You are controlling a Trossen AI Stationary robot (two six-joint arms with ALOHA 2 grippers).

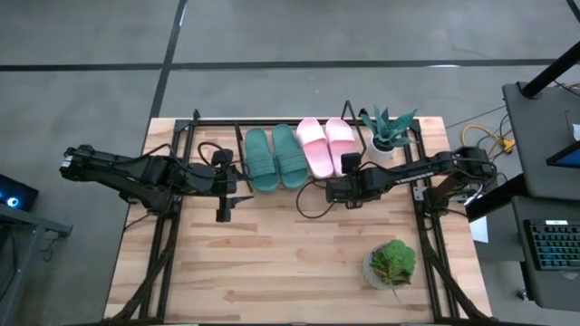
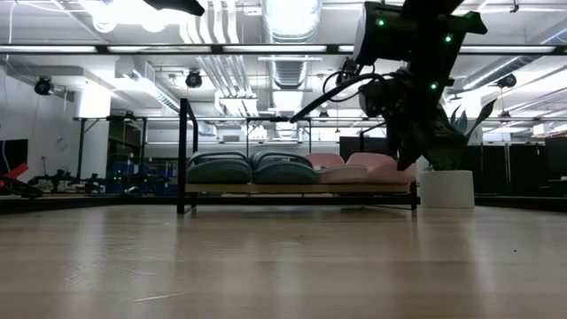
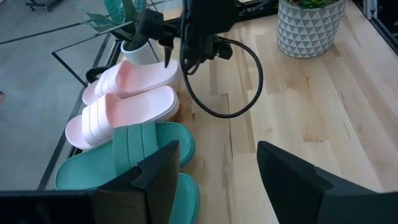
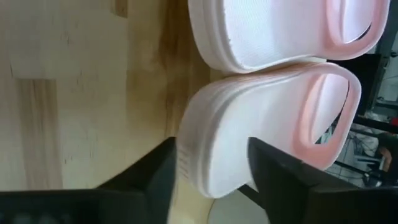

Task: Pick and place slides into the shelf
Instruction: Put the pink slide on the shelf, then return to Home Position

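All the slides lie side by side on the shelf (image 1: 217, 124) at the table's far side. The two teal slides (image 1: 276, 158) are on the left and the two pink slides (image 1: 326, 145) on the right. In the low view their soles rest on the slanted board (image 2: 301, 188). My right gripper (image 1: 349, 166) is at the heel of the rightmost pink slide (image 4: 261, 124), open, with that heel between its fingers (image 4: 155, 168). My left gripper (image 1: 224, 210) hangs open over the table just near the shelf, by the teal slides (image 3: 143, 155). My right gripper comes at the heel end (image 4: 193, 155) of the rightmost pink slide from the right side, slanting down, one finger at each side of the heel. The slide lies flat on the shelf beside its pair. Whether the fingers touch it, I cannot tell.
A potted plant in a patterned pot (image 1: 391, 263) stands near the table's near right. A second plant in a white pot (image 1: 390, 131) stands at the shelf's right end, close to my right arm. Black arm-mount frames (image 1: 168, 244) run along both table sides. Bare wood lies between them.
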